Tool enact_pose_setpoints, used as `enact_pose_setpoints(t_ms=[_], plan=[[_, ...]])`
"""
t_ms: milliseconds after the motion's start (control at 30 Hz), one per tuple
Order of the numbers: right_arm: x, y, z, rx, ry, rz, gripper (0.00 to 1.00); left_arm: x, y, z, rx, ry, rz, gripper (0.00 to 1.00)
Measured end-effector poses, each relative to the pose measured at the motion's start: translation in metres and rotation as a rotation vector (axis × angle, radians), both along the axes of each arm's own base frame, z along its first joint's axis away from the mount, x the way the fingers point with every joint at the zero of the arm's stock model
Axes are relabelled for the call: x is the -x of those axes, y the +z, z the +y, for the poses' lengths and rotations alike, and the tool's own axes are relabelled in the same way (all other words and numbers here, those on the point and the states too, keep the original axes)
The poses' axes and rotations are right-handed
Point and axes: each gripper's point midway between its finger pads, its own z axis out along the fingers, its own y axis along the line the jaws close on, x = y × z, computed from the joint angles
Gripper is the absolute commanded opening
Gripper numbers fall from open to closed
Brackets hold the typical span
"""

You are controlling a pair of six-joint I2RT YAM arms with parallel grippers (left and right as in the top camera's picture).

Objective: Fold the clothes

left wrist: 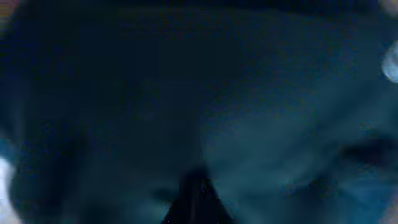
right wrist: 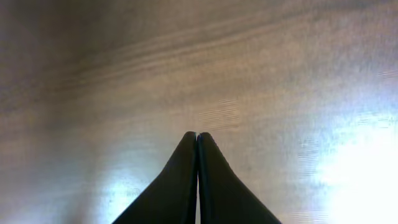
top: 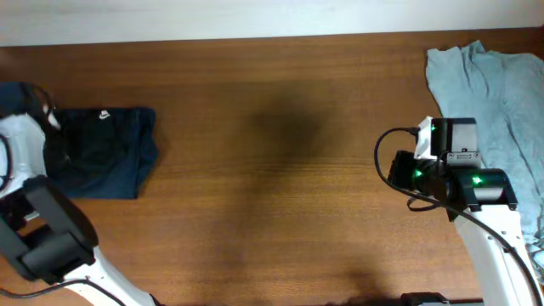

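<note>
Dark T-shirt (top: 106,153) folded at the left, under the left gripper (left wrist: 198,186): jaws together, moving just above the cloth, likely to pinch or flatten a fold. Right gripper (right wrist: 197,134) idle over bare table (top: 280,170), jaws together, empty, beside pale garment (top: 493,85).

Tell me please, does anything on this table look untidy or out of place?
The light blue-grey garment at the far right corner of the table lies crumpled and unfolded, running out of the picture's right edge. The dark T-shirt on the left lies folded in a rectangle. Nothing looks spilled or damaged.
</note>
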Motion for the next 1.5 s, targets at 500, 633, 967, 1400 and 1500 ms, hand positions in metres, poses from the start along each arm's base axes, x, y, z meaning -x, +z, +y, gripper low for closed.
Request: enact_pose_setpoints(t_ms=[500, 633, 967, 1400, 1500], plan=[[0.009, -0.004, 0.001, -0.008, -0.004, 0.041, 0.05, -0.007, -0.033, -0.020, 0.175, -0.043, -0.124, 0.20], [0.007, 0.005, 0.007, -0.039, 0.013, 0.021, 0.10, -0.031, 0.050, -0.061, 0.276, -0.316, -0.228, 0.33], [0.027, 0.138, 0.014, -0.041, 0.063, -0.331, 0.18, 0.009, 0.273, -0.262, 0.017, -1.125, -0.519, 0.50], [0.088, 0.163, -0.023, 0.143, -0.070, -0.360, 0.88, 0.043, 0.248, -0.349, -0.124, -1.209, -0.297, 0.99], [0.081, 0.153, -0.027, 0.163, -0.082, -0.299, 1.00, 0.040, 0.248, -0.343, -0.172, -1.161, -0.282, 0.99]])
